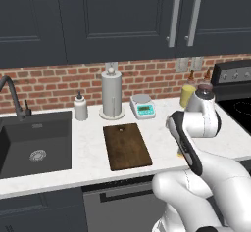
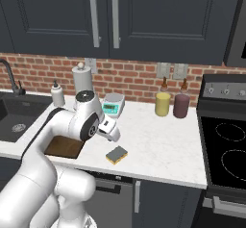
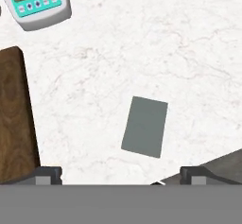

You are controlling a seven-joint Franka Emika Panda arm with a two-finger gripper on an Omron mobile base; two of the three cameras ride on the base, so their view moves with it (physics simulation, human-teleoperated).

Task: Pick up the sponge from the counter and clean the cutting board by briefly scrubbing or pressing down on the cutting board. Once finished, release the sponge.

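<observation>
1. Sponge (image 2: 116,154) lies flat on the counter (image 2: 158,145), scrub face up, near the front edge; from the hand camera it reads as a grey-green rectangle (image 3: 145,126), slightly rotated, between the two fingertips' lines but ahead of them
2. Gripper (image 3: 120,176) hovers above it, fingers spread wide, nothing between them, no contact yet
3. Handling guess: light, soft, compressible; will squash under a firm pinch, so close across the yellow body, not just the thin scrub layer. Low slip risk, not fragile
4. Grip point: centre of the block, jaws across the short dimension, on the two long sides. Spread looks wider than the sponge, so it should fit, but the rotation probably wants a small wrist turn to square up
5. Flat and low, so fingertips need to come almost to the stone to get enough side face
6. Edges: counter front edge runs just beside the sponge; a nudge that way could push it off
7. Room: bare stone all around the sponge. Cutting board (image 1: 126,146) sits to one side, apart from it, path between unobstructed. Scale (image 3: 37,3) sits farther back; yellow jar (image 2: 162,104) and dark jar (image 2: 180,105) stand at the brick wall, well clear
</observation>
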